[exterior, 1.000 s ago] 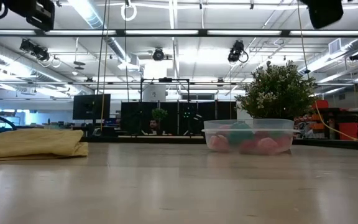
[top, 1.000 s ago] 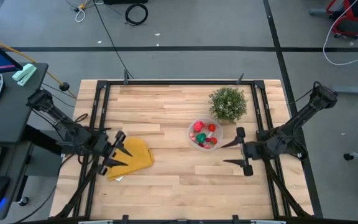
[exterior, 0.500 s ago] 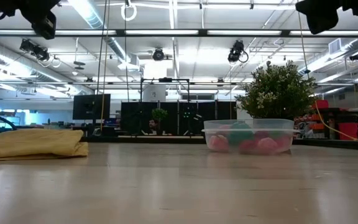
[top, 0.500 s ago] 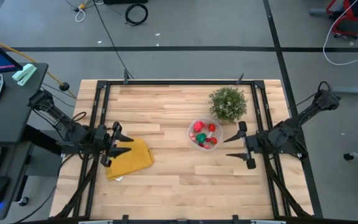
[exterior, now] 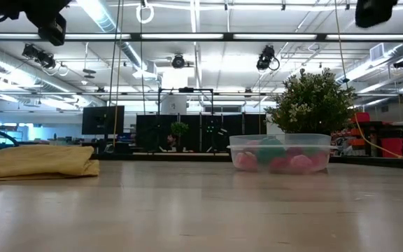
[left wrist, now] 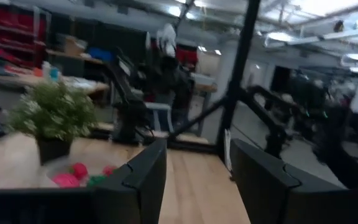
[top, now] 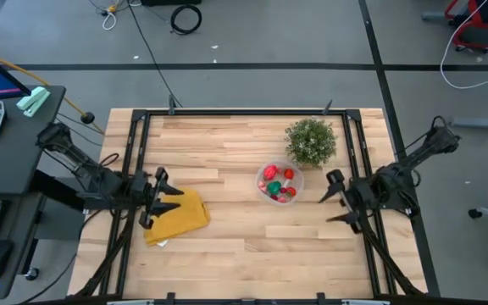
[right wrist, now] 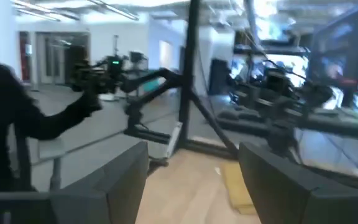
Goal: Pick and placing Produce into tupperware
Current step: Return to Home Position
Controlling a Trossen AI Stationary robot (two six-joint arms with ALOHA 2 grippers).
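Produce [top: 272,174] sits in tupperware [top: 259,181] near right tool [top: 327,206]; left tool [top: 174,197] well apart; both partly open

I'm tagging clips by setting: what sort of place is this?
Likely a robotics lab in an open hall: left gripper and right gripper open above a wooden table, strip lights overhead, a red chair on concrete.

On my low cam the clear tupperware [exterior: 241,145] sits on the wood table [exterior: 201,210], right of center, with red, pink and green produce [exterior: 289,162] piled inside. A potted plant [exterior: 313,101] stands behind it. The yellow folded cloth [exterior: 37,161] lies flat, way off left. Dark arm hardware [exterior: 47,21] pokes in at both top corners.
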